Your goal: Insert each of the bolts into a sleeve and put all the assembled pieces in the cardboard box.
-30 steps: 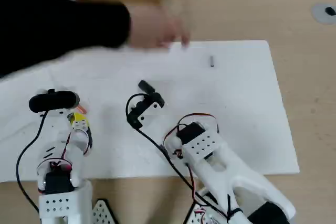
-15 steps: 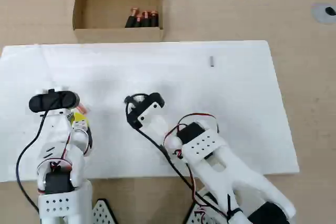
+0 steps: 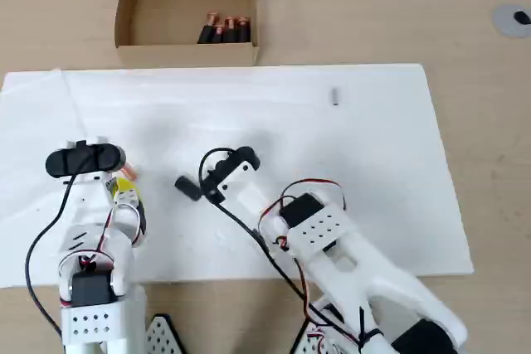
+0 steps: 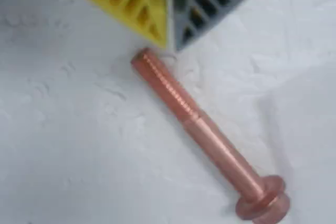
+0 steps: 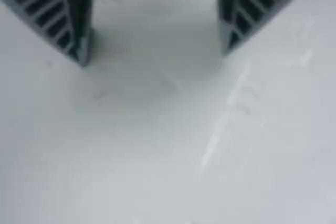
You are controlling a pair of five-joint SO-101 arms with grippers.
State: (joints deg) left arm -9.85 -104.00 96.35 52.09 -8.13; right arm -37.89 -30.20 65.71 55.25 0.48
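The wooden tabletop [image 3: 489, 122] is carrying a wide white sheet [image 3: 373, 205], and the cardboard box [image 3: 124, 14] is sitting just beyond its far left edge. Several assembled pieces [image 3: 224, 29] are lying together in the box's right part. The right tool [image 5: 153, 45] is hovering over bare sheet with its fingers spread apart. The left tool [image 4: 168, 43] is holding its fingers together, gripping nothing, tips just beside the threaded end of a copper bolt [image 4: 207, 132] lying flat on the sheet. A small dark piece [image 3: 335, 97] is lying far right.
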